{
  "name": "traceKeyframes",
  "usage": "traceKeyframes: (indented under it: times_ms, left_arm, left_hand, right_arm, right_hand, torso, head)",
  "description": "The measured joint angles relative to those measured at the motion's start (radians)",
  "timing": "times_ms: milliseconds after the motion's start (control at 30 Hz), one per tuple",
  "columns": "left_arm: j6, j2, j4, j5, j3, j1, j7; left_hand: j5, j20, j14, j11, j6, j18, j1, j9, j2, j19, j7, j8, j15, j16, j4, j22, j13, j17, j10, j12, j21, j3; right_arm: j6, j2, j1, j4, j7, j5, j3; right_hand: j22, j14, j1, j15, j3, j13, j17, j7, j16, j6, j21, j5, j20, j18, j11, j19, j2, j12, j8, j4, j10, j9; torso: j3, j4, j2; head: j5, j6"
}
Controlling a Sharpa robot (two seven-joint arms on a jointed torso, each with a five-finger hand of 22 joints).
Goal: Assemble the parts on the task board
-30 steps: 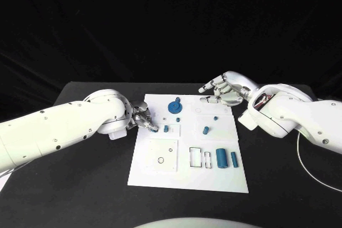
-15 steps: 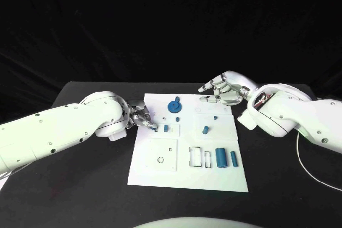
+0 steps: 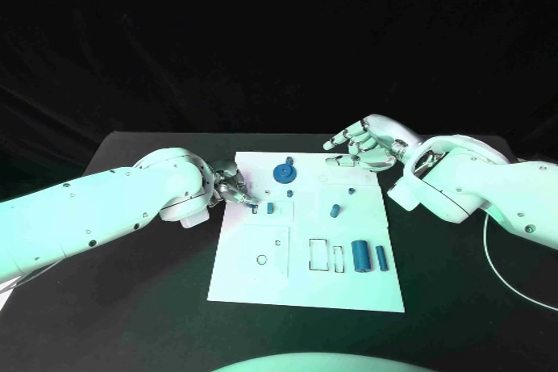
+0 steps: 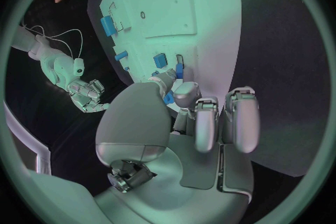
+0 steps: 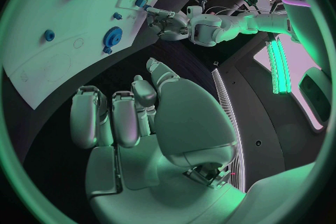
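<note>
The task board (image 3: 305, 287) is laid flat in the middle of the black desk (image 3: 139, 307), its long axis running from the robot's side toward the far edge. A blue gear (image 3: 285, 175) is seen near the board's far end, with a small blue peg (image 3: 289, 194) just nearer than it. Another small blue piece (image 3: 335, 211) stands right of centre, tilted slightly, with a tiny blue part (image 3: 351, 190) beyond it. Near the board's right near quarter, a thick blue cylinder (image 3: 362, 257) and a thinner blue bar (image 3: 381, 259) are laid side by side, both with their long axes along the board's length. Beside them, outlined rectangular recesses (image 3: 318, 256) are seen; whether anything sits in them cannot be told.

The left hand (image 3: 233, 193) is placed at the board's left edge. Its fingertips are brought together on a small blue part (image 3: 255, 208), which is seen in the left wrist view as a short piece (image 4: 179, 70) pinched at the fingertips, its long axis roughly upright to the board. A square blue block (image 3: 270, 209) is set on the board just beside that part.

The right hand (image 3: 360, 148) is held over the board's far right corner, fingers curled loosely and apart, with nothing gripped (image 5: 133, 117).
</note>
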Motion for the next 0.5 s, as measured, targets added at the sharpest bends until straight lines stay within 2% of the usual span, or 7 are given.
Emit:
traceKeyframes:
  times_ms: [400,500]
  left_arm:
    - [0.018,0.008,-0.008,0.0,0.0,-0.001,-0.008]
    - [0.027,0.008,-0.008,0.0,0.0,-0.001,-0.01]
  left_hand:
    - [0.0,0.0,0.0,0.0,0.0,0.0,-0.001,-0.001,-0.001,0.0,0.0,0.0,0.0,0.0,0.004,0.0,0.001,0.0,0.0,0.0,0.0,0.007]
    - [0.0,0.0,0.0,0.0,0.0,0.0,-0.009,-0.001,-0.009,0.0,0.0,0.004,0.0,0.0,-0.005,0.0,0.001,0.0,0.0,0.0,0.0,0.016]
  right_arm:
    - [0.001,0.0,0.0,0.0,0.0,0.0,0.0]
    - [0.001,0.0,0.0,0.0,0.0,0.0,0.0]
  right_hand:
    - [0.0,0.0,0.0,0.0,0.0,0.0,0.0,0.0,0.0,0.0,0.0,0.0,0.0,0.0,0.0,0.0,0.0,0.0,0.0,0.0,0.0,0.0]
    - [0.0,0.0,0.0,0.0,0.0,0.0,0.0,0.0,0.0,0.0,0.0,0.0,0.0,0.0,0.0,0.0,0.0,0.0,0.0,0.0,0.0,0.0]
  torso:
    - [0.0004,0.0,0.0]
    - [0.0005,0.0005,-0.001]
  head:
    - [-0.002,-0.003]
    - [-0.003,-0.003]
